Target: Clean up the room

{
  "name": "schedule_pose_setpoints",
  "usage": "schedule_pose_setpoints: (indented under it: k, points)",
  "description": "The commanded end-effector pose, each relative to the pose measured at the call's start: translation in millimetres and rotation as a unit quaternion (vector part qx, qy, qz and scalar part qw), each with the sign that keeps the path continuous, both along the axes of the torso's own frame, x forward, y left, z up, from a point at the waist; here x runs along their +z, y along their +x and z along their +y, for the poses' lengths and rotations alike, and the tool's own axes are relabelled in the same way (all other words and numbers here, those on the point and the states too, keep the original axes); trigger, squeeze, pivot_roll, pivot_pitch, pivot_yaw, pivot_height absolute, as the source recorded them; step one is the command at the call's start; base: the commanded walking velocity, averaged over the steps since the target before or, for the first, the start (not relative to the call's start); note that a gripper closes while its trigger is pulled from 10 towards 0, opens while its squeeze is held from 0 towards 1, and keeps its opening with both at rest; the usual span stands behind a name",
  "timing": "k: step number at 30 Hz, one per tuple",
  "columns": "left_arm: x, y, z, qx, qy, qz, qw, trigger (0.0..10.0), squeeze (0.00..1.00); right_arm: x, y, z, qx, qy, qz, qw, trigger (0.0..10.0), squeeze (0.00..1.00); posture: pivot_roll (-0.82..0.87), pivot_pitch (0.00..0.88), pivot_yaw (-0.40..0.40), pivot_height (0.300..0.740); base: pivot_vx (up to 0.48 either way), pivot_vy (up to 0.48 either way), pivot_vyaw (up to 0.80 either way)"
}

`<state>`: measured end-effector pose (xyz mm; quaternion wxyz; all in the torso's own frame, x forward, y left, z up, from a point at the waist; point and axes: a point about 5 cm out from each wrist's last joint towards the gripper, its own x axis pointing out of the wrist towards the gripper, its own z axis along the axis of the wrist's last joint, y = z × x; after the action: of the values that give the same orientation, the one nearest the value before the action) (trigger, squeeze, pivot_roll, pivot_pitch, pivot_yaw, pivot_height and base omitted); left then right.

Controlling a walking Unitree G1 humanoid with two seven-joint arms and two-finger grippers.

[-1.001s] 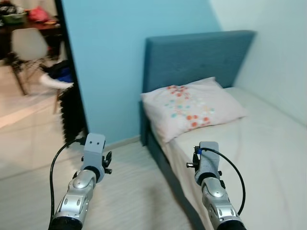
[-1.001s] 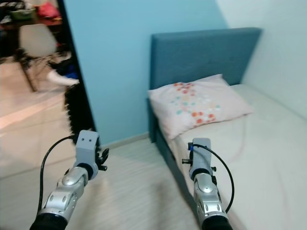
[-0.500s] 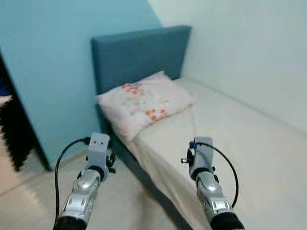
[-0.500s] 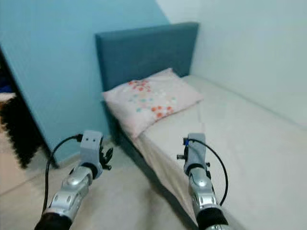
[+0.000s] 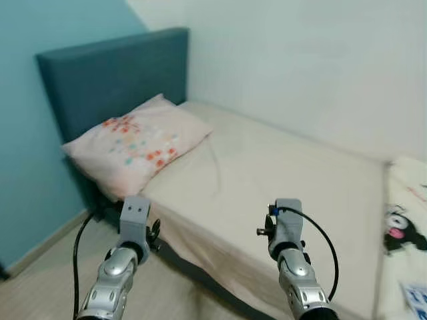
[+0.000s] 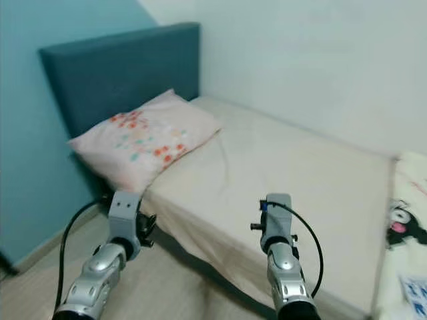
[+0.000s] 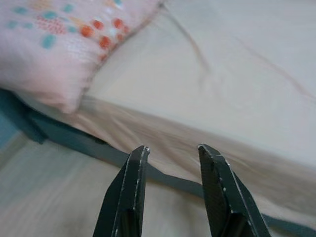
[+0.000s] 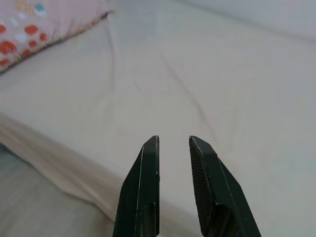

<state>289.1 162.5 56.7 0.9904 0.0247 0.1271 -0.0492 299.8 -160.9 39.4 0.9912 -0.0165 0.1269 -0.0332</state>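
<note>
Both the left gripper (image 7: 170, 150) and the right gripper (image 8: 174, 142) hang empty, fingers apart, before the beige-sheeted bed's (image 5: 287, 167) near edge.

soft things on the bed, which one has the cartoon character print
The white blanket at the bed's far right edge, with a black-eared cartoon face. The pale pink pillow by the blue headboard has only coloured dots.

A: Light soft, even, indoor; no glare. Head views slightly smeared overall.
B: Shadow under bed (image 5: 200, 280) edge. Wrist views: pillow (image 7: 54, 44) blurred, fingers (image 8: 143, 192) sharp, dark.
</note>
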Motion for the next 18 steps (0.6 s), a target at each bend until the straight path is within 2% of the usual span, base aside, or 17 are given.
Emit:
schedule_pose_setpoints:
  k: [1, 7, 18]
  points:
    - [3.1, -0.1, -2.9, -0.009, 0.000, -0.009, 1.000, 10.0, 0.00, 0.3, -1.2, -2.8, -0.004, -0.001, 0.005, 1.000, 10.0, 0.00, 0.05, 0.000, -0.073, 0.726, 0.000, 0.000, -0.80]
    - [2.3, -3.9, -8.7, -0.014, -0.006, -0.010, 1.000, 10.0, 0.00, 1.1, -1.2, -2.6, -0.004, -0.002, 0.003, 1.000, 10.0, 0.00, 0.05, 0.000, -0.074, 0.726, 0.000, 0.000, -0.80]
    - [5.8, -1.4, -5.9, -0.016, 0.003, -0.014, 1.000, 10.0, 0.00, 1.7, -2.1, -3.8, -0.008, -0.001, 0.007, 1.000, 10.0, 0.00, 0.06, 0.000, -0.086, 0.726, 0.000, 0.000, -0.80]
